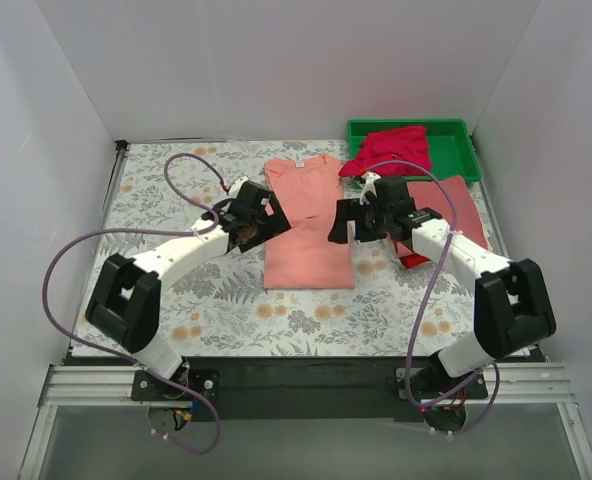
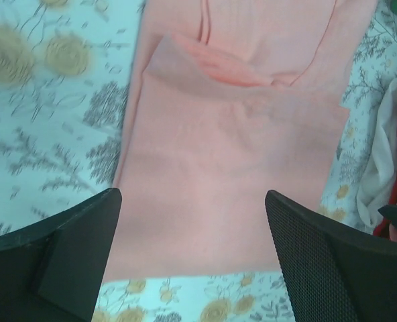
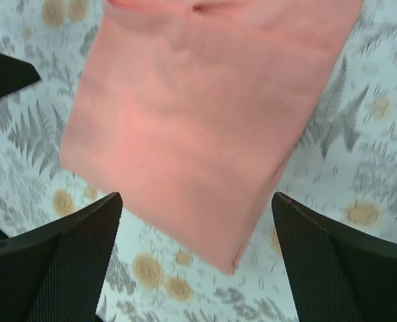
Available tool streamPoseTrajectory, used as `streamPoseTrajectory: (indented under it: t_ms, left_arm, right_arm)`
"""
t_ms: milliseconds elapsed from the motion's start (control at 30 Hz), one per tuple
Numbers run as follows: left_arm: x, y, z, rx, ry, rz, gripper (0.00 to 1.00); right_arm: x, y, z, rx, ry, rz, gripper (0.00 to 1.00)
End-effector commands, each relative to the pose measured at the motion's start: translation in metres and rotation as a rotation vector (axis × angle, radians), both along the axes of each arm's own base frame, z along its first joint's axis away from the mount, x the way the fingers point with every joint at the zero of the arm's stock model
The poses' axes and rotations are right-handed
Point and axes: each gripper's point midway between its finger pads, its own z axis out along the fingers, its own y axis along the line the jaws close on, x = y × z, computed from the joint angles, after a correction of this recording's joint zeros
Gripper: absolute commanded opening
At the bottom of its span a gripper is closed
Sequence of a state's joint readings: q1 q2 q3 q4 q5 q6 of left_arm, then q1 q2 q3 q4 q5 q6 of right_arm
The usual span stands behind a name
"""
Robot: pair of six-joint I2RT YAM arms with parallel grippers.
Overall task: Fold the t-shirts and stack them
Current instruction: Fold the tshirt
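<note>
Standing open, left end effector (image 1: pixel 263 222) and right end effector (image 1: pixel 342 226) partly hide salmon shirt (image 1: pixel 309 245).

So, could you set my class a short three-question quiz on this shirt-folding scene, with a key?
1. True or false: the salmon-pink t-shirt lies inside the green tray.
2. Pick one. The left gripper and the right gripper are: A) both shut on cloth; B) both open above the salmon-pink t-shirt, holding nothing; C) one open, one shut.
3. In a few words: what lies in the green tray?

Key: 1 false, it lies flat on the table, its sides folded in; 2 B; 3 a crumpled crimson t-shirt.
</note>
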State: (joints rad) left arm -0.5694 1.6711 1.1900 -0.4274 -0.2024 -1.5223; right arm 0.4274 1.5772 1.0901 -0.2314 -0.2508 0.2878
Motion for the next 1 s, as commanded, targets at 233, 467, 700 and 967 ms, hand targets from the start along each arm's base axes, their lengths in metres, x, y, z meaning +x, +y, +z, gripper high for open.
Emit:
streamPoseTrajectory:
  t_ms: [233,467,700,967]
  left_arm:
    - [-0.108,0.025,-0.039,-0.161,0.15,-0.02,0.91]
    - [-0.125,0.023,-0.055,-0.197,0.191,-0.052,0.86]
    - [-0.124,0.036,-0.084,-0.106,0.236,0.0,0.65]
    - [-0.119,0.044,-0.099,-0.049,0.26,0.044,0.45]
  right_arm:
    - [-0.103,-0.01,-0.038,0.141,0.104,0.105,0.98]
    - [-0.11,-0.015,-0.059,0.122,0.146,0.078,0.95]
    - [-0.102,-0.022,-0.079,0.063,0.184,0.027,0.74]
    - [-0.099,-0.027,-0.097,0.016,0.227,-0.016,0.56]
